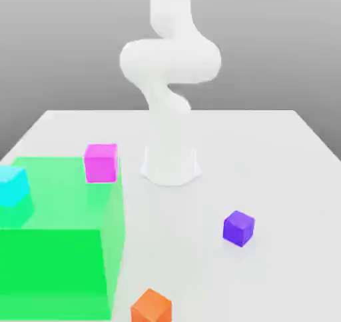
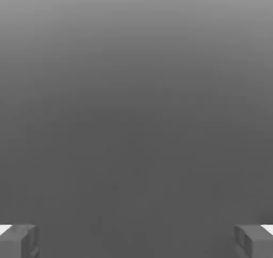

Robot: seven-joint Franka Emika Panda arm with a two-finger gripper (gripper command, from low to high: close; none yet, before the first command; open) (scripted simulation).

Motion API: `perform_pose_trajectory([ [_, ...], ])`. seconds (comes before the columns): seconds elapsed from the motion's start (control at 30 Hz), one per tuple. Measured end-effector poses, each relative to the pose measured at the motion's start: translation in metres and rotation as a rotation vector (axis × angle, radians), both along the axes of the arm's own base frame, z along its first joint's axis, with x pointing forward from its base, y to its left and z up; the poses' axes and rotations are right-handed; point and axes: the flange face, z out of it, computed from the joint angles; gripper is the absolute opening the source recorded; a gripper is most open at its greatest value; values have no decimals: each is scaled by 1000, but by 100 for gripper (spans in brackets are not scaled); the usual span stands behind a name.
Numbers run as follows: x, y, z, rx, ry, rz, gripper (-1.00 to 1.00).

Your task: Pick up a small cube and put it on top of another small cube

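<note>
The small cube (image 1: pixel 238 228) is violet-purple and glossy, its faces plain, the top face a shade lighter than the two sides that show. It sits alone on the white table (image 1: pixel 280 161), turned so one corner points toward the camera, toward the exterior view's right and well apart from everything else. It is smaller than the magenta-pink cube (image 1: pixel 101 163), which stands at the far corner of a translucent green block (image 1: pixel 60 247). A cyan cube (image 1: pixel 12 186) rests at that block's left edge, and an orange cube (image 1: pixel 152 307) lies on the table just beside the block's near corner. The white arm (image 1: pixel 170 67) rises from its base behind — the gripper (image 2: pixel 136 241) stands wide, fingertips (image 2: pixel 21 241) far apart, nothing between them.
</note>
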Motion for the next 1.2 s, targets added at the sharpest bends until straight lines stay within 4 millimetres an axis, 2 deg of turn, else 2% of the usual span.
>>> perform_pose_trajectory([
  [0.13,30,40,-99,-61,137,140,0],
  [0.2,34,59,-149,-91,204,211,0],
  [0.3,28,86,-225,-137,305,322,0],
  [0.43,-4,114,-326,-203,448,484,0],
  [0.6,-78,134,-454,-300,640,705,0],
  [0.63,-86,136,-471,-311,657,730,0],
  [0.83,-95,135,-525,-314,675,749,0],
  [0.87,-96,135,-530,-313,676,750,-100],
  [1.07,-97,135,-533,-313,677,751,-100],
  [1.2,-94,136,-512,-317,675,748,-100],
])
